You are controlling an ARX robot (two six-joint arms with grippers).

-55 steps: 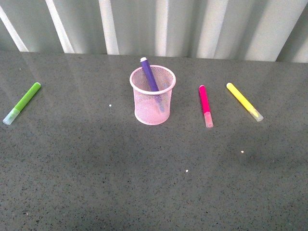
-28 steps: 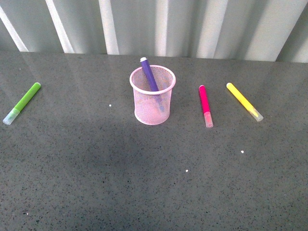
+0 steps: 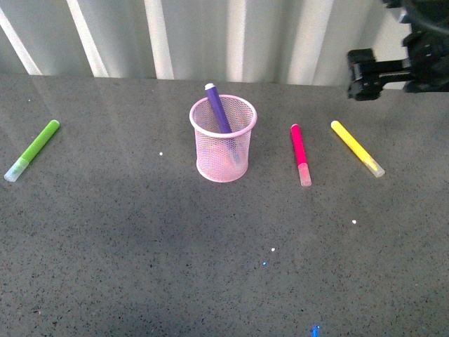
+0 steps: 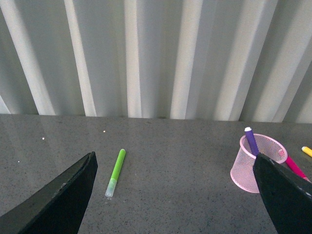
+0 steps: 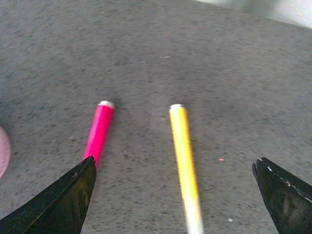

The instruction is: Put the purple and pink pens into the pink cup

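A: Now, whereabouts of the purple pen [image 3: 217,109]?
B: Leaning inside the pink cup [image 3: 222,151], poking up past the rim.
A: And the pink pen [image 3: 299,149]?
B: Flat on the bench [image 3: 140,246], right of the cup, beside the yellow marker [image 3: 356,147].
A: Left jaws?
B: Spread wide, gripping nothing.
A: Right jaws?
B: Likewise apart, empty, above pink pen and yellow marker.

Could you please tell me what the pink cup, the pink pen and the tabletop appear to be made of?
Cup: painted wire mesh, likely metal; the purple pen shows through its wall. Pink pen: smooth plastic, seemingly, with a translucent cap. Tabletop: speckled grey, matte, perhaps stone or laminate.
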